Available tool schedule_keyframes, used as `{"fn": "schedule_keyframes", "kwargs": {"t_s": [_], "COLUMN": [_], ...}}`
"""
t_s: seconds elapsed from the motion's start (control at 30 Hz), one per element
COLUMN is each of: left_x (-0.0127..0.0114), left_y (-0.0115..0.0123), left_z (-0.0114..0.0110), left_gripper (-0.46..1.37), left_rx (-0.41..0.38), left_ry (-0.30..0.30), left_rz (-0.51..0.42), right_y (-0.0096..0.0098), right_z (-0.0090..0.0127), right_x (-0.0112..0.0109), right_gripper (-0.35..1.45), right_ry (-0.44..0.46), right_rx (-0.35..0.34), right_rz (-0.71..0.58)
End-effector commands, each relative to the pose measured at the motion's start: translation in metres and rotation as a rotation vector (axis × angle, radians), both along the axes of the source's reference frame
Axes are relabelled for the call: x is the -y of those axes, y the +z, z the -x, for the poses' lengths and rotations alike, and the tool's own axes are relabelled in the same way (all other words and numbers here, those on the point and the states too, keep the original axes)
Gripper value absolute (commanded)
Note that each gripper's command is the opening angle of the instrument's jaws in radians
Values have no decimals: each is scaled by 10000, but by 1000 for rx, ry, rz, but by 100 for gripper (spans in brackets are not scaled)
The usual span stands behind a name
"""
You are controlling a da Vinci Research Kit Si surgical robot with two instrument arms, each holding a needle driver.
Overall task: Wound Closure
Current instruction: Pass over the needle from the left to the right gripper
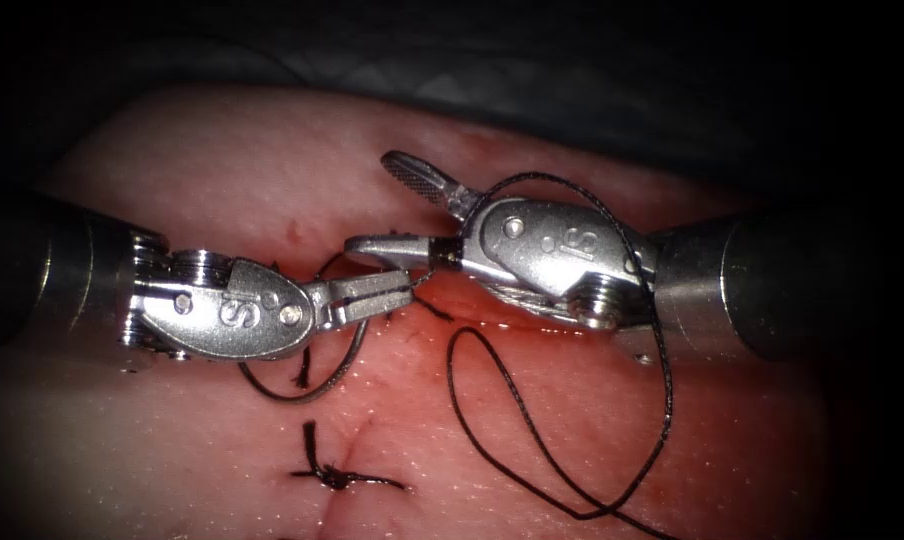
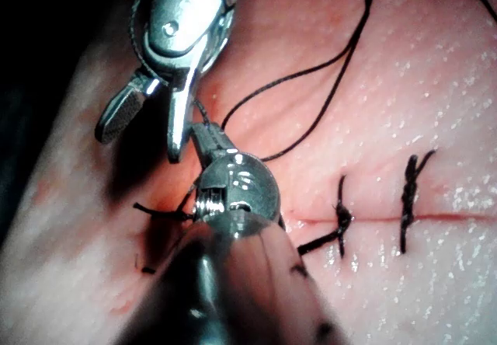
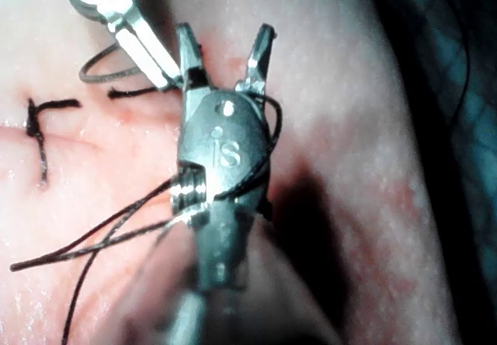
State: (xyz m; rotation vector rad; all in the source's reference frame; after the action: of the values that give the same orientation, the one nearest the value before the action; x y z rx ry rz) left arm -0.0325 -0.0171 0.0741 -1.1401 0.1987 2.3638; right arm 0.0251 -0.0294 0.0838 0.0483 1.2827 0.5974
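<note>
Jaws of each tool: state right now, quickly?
Left tool: jaws shut on the needle, mid-curve, above the tissue.
Right tool: jaws open, holding nothing; thread looped round it.

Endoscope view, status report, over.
Left tool shut on needle, partway along its curve, out of the tissue. Right tool open, holding nothing. Thread looped round right tool.

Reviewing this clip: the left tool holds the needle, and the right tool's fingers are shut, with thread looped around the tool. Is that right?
Not quite. The right tool has its fingers spread open, gripping nothing, as the endoscope view shows. The thread does loop around it, and the left tool does hold the needle.
</note>
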Motion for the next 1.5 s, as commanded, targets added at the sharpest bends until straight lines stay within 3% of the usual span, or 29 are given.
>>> {"fn": "schedule_keyframes", "kwargs": {"t_s": [0.03,0.83,1.1,1.5], "left_x": [0,-2,-6,-18], "left_y": [0,10,17,4], "left_z": [0,-3,-5,-4], "left_gripper": [-35,-35,-35,-35], "left_rx": [0,5,-1,14], "left_ry": [1,-4,-25,-83], "left_rz": [0,0,-12,9], "right_y": [-1,-28,-34,-36], "right_z": [1,25,42,57], "right_x": [-1,-7,1,13], "right_gripper": [104,105,106,108], "right_ry": [1,23,-2,-67], "right_rx": [-3,-51,-56,-31], "right_rz": [0,5,-1,-16]}}
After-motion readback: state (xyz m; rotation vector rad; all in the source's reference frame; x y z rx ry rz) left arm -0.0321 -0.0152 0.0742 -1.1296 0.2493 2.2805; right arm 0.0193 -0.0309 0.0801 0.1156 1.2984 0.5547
